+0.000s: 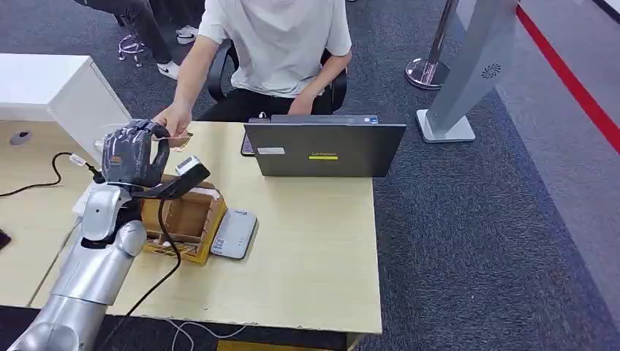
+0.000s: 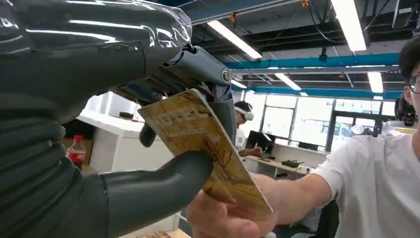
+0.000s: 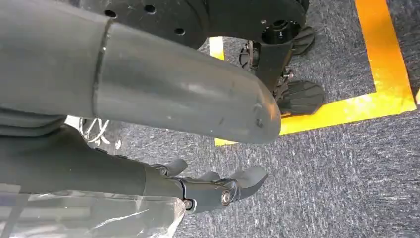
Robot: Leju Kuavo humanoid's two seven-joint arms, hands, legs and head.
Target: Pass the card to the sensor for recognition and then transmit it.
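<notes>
So the left hand (image 1: 131, 153) is up over the table's (image 1: 322, 270) far left, with the card (image 2: 203, 148) pinched between it and a person's hand (image 1: 174, 121) reaching in from behind the table. Just below sits a wooden box (image 1: 186, 219) with the left wrist camera over it and a flat reader (image 1: 234, 234) touching its right side. The laptop (image 1: 325, 150) is on the far edge, right of them, in front of the seated person.

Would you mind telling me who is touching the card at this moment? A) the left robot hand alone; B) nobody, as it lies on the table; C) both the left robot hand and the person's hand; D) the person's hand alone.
C: in the left wrist view the left robot hand pinches the card while the person's hand grips its far end.
</notes>
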